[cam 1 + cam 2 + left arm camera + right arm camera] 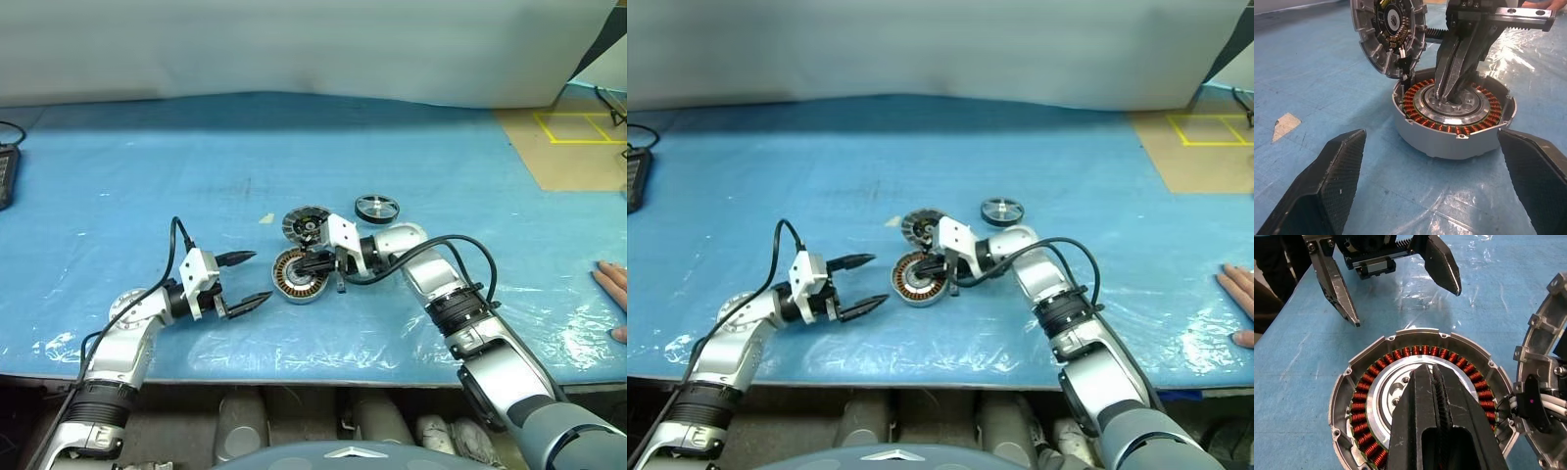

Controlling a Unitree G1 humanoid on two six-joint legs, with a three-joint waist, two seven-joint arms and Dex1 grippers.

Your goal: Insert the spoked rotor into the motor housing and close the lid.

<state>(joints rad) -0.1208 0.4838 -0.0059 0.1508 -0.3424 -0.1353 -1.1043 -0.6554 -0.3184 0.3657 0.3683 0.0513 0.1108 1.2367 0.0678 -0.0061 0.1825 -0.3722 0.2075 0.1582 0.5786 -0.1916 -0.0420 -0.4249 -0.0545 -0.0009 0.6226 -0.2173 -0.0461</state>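
Note:
The motor housing [297, 278], a silver cup with copper windings around a pale centre [1388, 396], lies on the blue table cover. The lid [306, 224], a grey disc with a segmented ring, stands tilted against the housing's far side, joined to it by wires [1547, 404]. The spoked rotor [377, 208] lies flat further back to the right, apart from both. My right gripper [1430, 369] is shut, its tips pointing down onto the housing's centre with nothing between them. My left gripper [261, 276] stands open just left of the housing, its fingers [1332, 181] wide apart and level.
A person's hand [613, 287] rests on the table at the right edge. A black device [6, 176] lies at the far left, and a small scrap of tape [266, 218] left of the lid. The table's front edge [294, 370] runs close below the arms.

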